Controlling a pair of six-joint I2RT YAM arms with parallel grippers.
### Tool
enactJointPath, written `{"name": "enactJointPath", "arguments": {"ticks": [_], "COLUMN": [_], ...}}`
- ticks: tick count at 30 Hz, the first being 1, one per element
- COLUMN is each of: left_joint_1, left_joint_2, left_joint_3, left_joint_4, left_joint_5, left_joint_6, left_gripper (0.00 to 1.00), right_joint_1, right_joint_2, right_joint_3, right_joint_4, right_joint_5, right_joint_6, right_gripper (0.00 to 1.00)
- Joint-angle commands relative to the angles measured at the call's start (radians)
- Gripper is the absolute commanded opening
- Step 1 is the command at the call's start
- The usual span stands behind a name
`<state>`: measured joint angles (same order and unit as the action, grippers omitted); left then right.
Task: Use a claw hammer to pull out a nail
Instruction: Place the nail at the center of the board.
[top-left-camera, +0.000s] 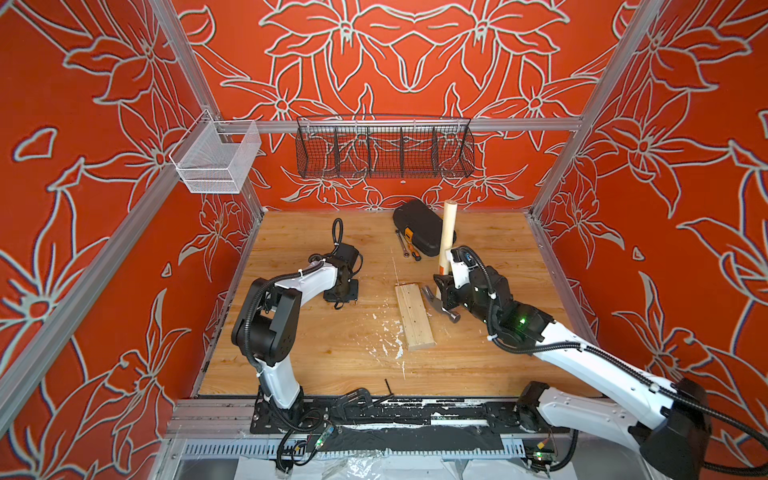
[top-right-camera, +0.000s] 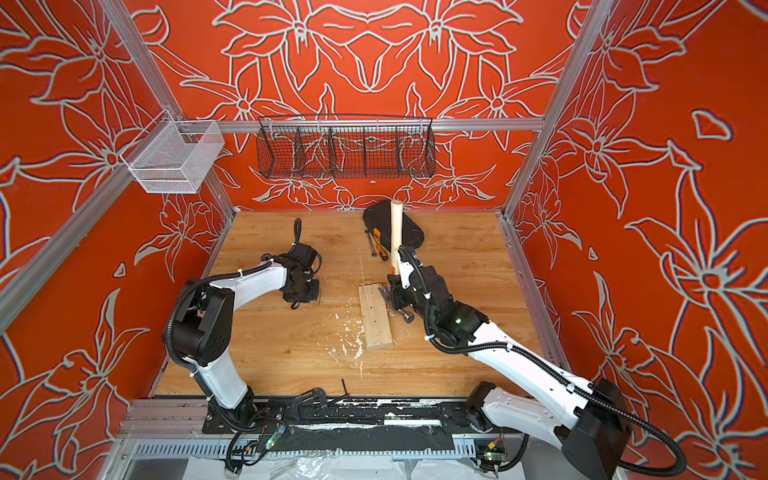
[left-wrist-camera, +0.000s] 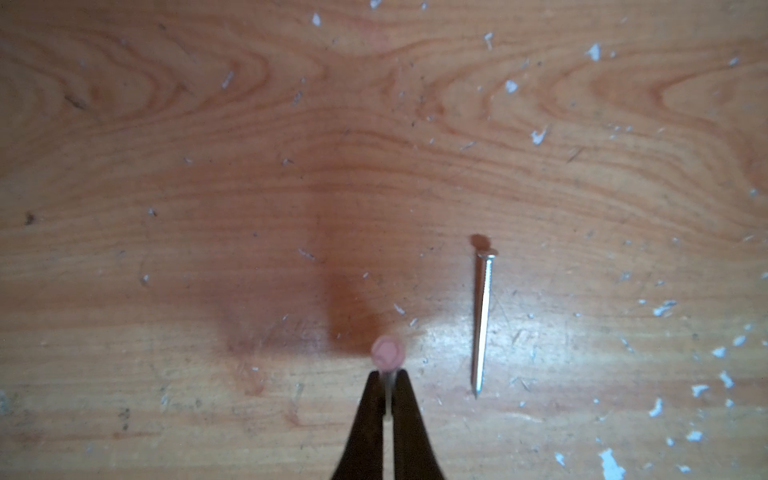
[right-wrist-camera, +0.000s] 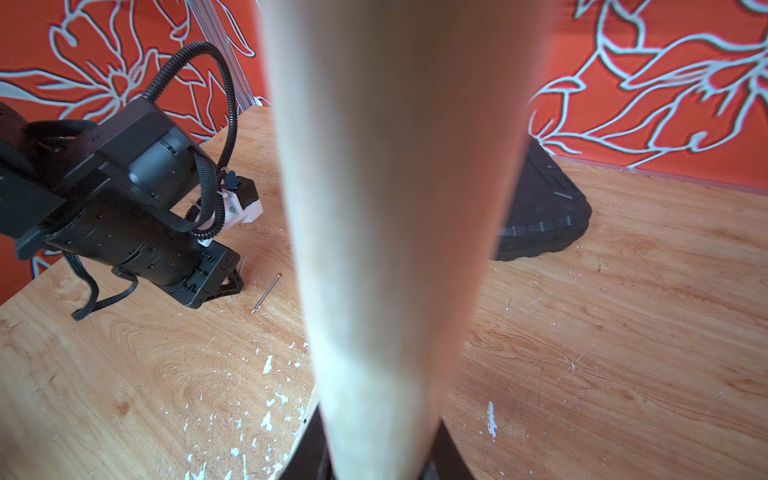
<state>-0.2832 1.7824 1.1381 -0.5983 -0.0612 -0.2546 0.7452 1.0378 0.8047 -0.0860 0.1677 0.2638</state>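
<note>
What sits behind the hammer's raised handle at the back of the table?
A black case lies on the table behind the claw hammer. Its handle covers a strip of the case, so that part is unseen.

Both top views are bright, even and sharp, stretched at the edges. The left wrist view shows a soft shadow on the table (left-wrist-camera: 166, 249), glare beside the loose nail (left-wrist-camera: 483, 320) and a blurred pinched nail (left-wrist-camera: 388, 353). The claw hammer (right-wrist-camera: 395, 208) looms out of focus in the right wrist view.

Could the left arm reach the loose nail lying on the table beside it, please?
Probably yes for reach: the loose nail lies close by on bare table, but the left tool is shut on a second nail.
</note>
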Motion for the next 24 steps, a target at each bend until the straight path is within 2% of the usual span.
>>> {"name": "enactJointPath", "arguments": {"ticks": [1, 6, 13, 18, 21, 24], "left_joint_1": [-0.001, -0.001, 0.000, 0.000, -0.001, -0.001], "left_joint_2": [0.018, 0.018, 0.000, -0.061, -0.124, -0.216], "left_joint_3": [0.020, 0.020, 0.013, 0.006, 0.002, -0.018], "left_joint_4": [-0.034, -0.035, -0.030, -0.028, -0.024, 0.019], "left_joint_5": [0.014, 0.014, 0.031, 0.060, 0.091, 0.157], "left_joint_6": [0.010, 0.011, 0.002, -0.016, -0.024, -0.036], "left_gripper": [0.09, 0.14, 0.15, 0.17, 0.20, 0.31], "right_joint_1": [-0.002, -0.002, -0.002, -0.001, -0.001, -0.001], "right_joint_2": [-0.019, -0.021, -0.025, -0.015, -0.009, 0.001], "right_joint_3": [0.035, 0.034, 0.042, 0.041, 0.036, 0.040], "right_joint_4": [0.121, 0.121, 0.116, 0.120, 0.132, 0.141], "right_joint_5": [-0.014, -0.017, -0.021, -0.042, -0.084, -0.131], "right_joint_6": [0.027, 0.029, 0.026, 0.025, 0.018, 0.013], "right_gripper": [0.00, 0.00, 0.00, 0.00, 0.00, 0.00]}}
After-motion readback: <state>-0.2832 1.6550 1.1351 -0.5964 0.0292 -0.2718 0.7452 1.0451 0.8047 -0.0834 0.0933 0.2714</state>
